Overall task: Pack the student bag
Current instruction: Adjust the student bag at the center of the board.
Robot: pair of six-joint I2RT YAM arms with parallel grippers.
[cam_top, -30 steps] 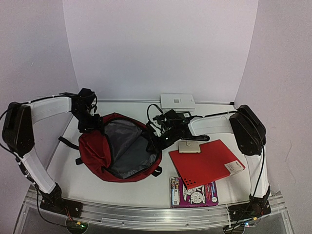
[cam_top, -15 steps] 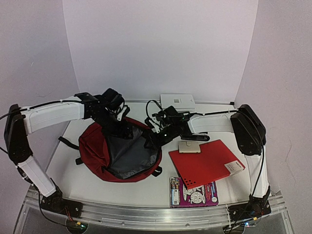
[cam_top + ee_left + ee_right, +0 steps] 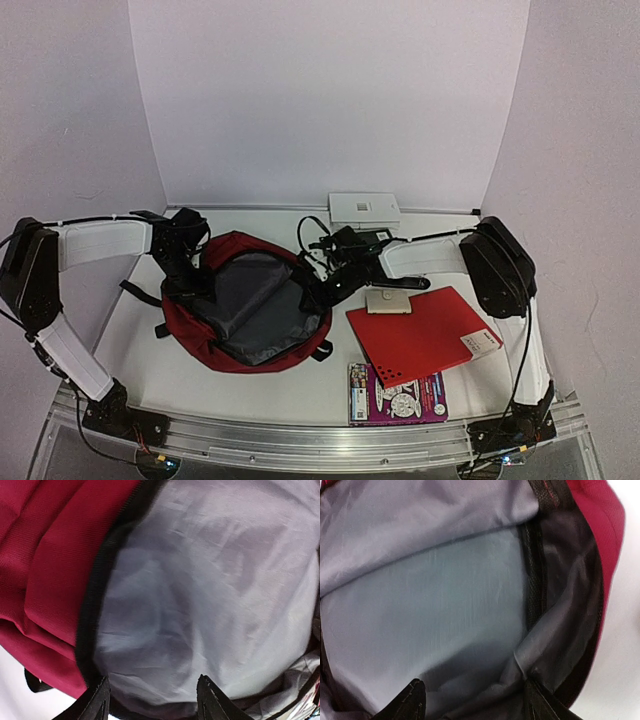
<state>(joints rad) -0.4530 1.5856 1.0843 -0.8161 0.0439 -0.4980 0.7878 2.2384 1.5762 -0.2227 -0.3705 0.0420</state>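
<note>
From above: shows the bag [image 3: 215, 315] lying left of centre on the surface [image 3: 300, 385], mouth up and gaping, grey lining [image 3: 255, 300] exposed. Puts the left gripper [image 3: 185, 278] at the mouth's left rim and the right gripper [image 3: 325, 290] at its right rim, one on each side, most likely to spread the opening and steady soft fabric that would otherwise slump shut. Leaves the folder [image 3: 425, 335] and the book [image 3: 398, 395] outside, flat on the surface just right of the bag and near the right arm; suggests nothing packed yet, since the interior looks empty. From the left wrist: looks along the black zipper edge [image 3: 95, 605] into lining; shows fingertips [image 3: 96, 705] well parted, released, with no fabric visibly pinched between. From the right wrist: looks deep into the bag, past lining and a dark inner seam [image 3: 532, 570]; shows fingertips [image 3: 415, 702] likewise apart, clamping nothing visible. Reads as both poised at the rim rather than gripping; probably calls for a pinch on the edge before anything goes in.
</note>
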